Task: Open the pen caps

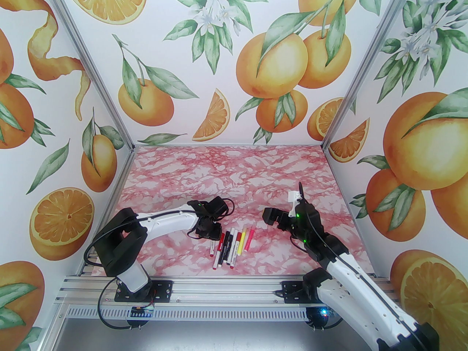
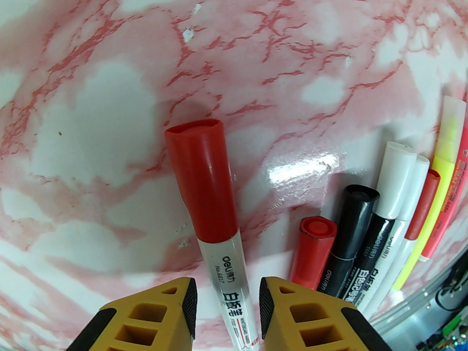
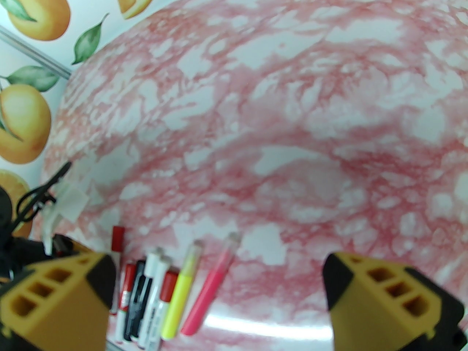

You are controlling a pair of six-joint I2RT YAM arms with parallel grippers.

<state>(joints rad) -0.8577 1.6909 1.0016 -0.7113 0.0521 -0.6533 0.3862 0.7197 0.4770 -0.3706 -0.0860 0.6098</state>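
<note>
Several pens [image 1: 230,249] lie side by side on the pink marble mat, near the front and between the arms. My left gripper [image 2: 227,287] is low over the leftmost pen [image 2: 234,298]. Its yellow fingers [image 2: 175,309] straddle the white barrel, with a thin gap on each side. That pen's red cap [image 2: 201,181] is on and points away from the fingers. To its right lie capped pens: a red cap [image 2: 314,243], a black cap [image 2: 356,218], a white cap [image 2: 396,177], then a yellow pen [image 2: 444,148]. My right gripper [image 1: 272,218] hovers wide open to the right of the row, holding nothing.
The marble mat [image 1: 226,174] stretches back to the orange-print walls [image 1: 234,68]. The aluminium rail [image 1: 219,294] with both arm bases runs along the near edge. In the right wrist view the yellow pen [image 3: 182,298] and the pink pen [image 3: 212,291] lie just ahead of the open fingers [image 3: 387,298].
</note>
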